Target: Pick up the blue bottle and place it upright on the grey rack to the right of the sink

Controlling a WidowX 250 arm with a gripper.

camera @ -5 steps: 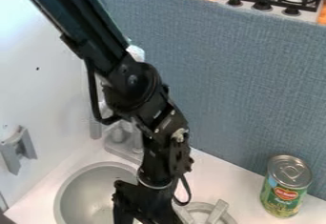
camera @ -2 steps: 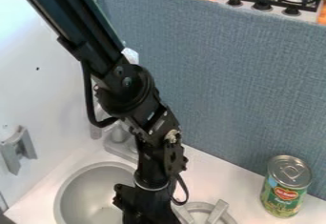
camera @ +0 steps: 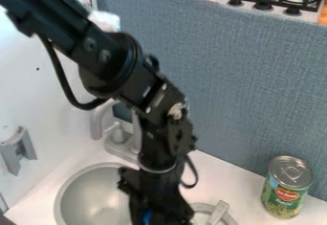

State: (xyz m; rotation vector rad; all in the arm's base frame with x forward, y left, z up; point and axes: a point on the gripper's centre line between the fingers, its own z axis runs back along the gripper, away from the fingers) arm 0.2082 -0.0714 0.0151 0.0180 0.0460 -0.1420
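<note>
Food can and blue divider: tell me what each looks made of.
The food can looks like metal: its pull-tab lid is bare and shiny above a printed label, perhaps paper. The divider seems covered in matte fabric, judging by its woven-looking texture.

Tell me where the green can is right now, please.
The green can stands upright at the lower right of the camera view, on the white counter, in front of the blue panel.

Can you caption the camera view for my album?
A black robot arm by a round grey sink, a green-labelled metal can nearby.
</note>
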